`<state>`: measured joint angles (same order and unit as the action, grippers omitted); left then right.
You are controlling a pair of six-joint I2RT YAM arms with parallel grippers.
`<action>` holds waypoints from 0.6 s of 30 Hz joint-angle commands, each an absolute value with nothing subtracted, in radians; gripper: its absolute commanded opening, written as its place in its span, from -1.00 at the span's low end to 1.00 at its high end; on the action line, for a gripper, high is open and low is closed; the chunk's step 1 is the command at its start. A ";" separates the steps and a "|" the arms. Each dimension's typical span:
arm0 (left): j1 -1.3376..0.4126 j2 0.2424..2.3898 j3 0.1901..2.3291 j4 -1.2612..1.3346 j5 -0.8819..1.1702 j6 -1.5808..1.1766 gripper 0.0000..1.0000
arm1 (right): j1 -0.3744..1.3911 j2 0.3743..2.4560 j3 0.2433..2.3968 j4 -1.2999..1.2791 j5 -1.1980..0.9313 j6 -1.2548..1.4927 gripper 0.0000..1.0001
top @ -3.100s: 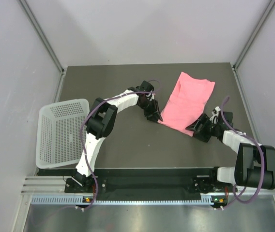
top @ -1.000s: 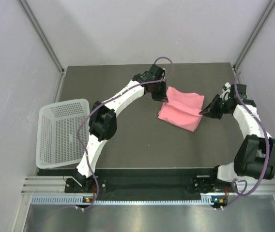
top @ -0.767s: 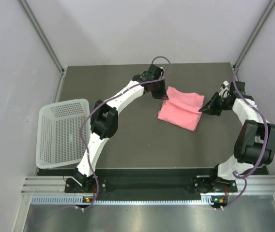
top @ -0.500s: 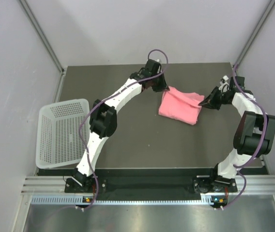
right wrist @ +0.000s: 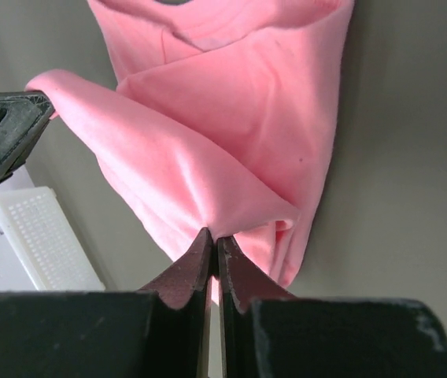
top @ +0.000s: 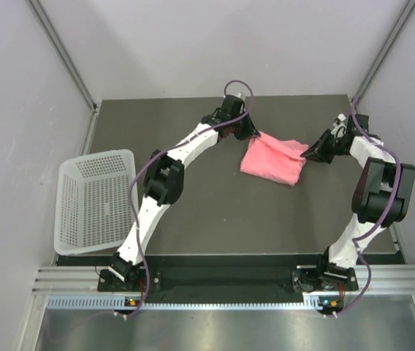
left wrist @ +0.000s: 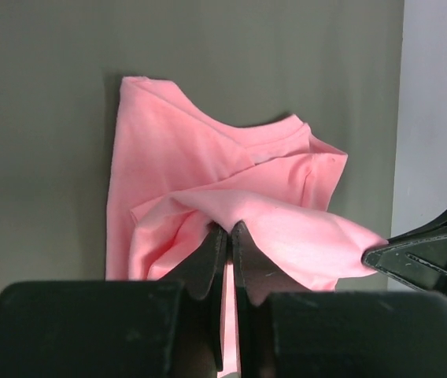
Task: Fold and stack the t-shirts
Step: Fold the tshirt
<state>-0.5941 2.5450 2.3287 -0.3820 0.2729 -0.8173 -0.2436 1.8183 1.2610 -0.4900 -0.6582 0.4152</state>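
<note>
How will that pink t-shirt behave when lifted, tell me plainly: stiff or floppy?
Likely floppy: the t-shirt sags and creases between the left gripper and right gripper, both shut on it. Probably light: small fingertip pinches hold its edge up. It may unfold if released.

2 arms, same build: left arm (top: pixel 193 142) and right arm (top: pixel 348 235) have white link shells with chunky black joint housings. A purple cable (top: pixel 237 82) loops loosely along each. Left gripper (left wrist: pixel 229 228) and right gripper (right wrist: pixel 212 235) are matte black, with wedge fingers tapering to thin tips on blocky black bodies.
</note>
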 commanded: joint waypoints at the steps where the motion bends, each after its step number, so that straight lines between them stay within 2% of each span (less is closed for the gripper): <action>1: -0.575 2.552 2.388 -0.276 0.284 -0.845 -0.85 | -0.265 1.847 1.321 -0.430 -0.681 0.426 -0.92; 5: -0.560 2.583 2.416 -0.278 0.278 -0.857 -0.71 | -0.268 1.899 1.347 -0.390 -0.683 0.454 -0.74; 7: -0.554 2.592 2.443 -0.293 0.278 -0.864 -0.57 | -0.270 1.949 1.396 -0.388 -0.684 0.460 -0.62; 10: -0.531 2.597 2.474 -0.320 0.296 -0.882 -0.36 | -0.271 2.000 1.465 -0.402 -0.678 0.477 -0.60; 11: -0.520 2.583 2.477 -0.333 0.301 -0.877 -0.20 | -0.275 2.006 1.482 -0.411 -0.666 0.483 -0.59; 12: -0.517 2.573 2.477 -0.357 0.295 -0.867 -0.14 | -0.275 2.009 1.509 -0.422 -0.658 0.486 -0.58; 14: -0.506 2.525 2.462 -0.425 0.276 -0.812 -0.02 | -0.278 2.008 1.541 -0.455 -0.609 0.474 -0.48; 16: -0.502 2.481 2.410 -0.463 0.268 -0.776 0.03 | -0.278 2.003 1.591 -0.517 -0.572 0.459 -0.25; 18: -0.500 2.401 2.350 -0.495 0.275 -0.733 0.03 | -0.276 2.002 1.658 -0.607 -0.523 0.407 -0.19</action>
<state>-0.5049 2.5736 2.3997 -0.4286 0.2745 -0.8150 -0.2623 2.0251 1.5383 -0.5106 -0.6003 0.4641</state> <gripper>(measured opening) 0.514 0.384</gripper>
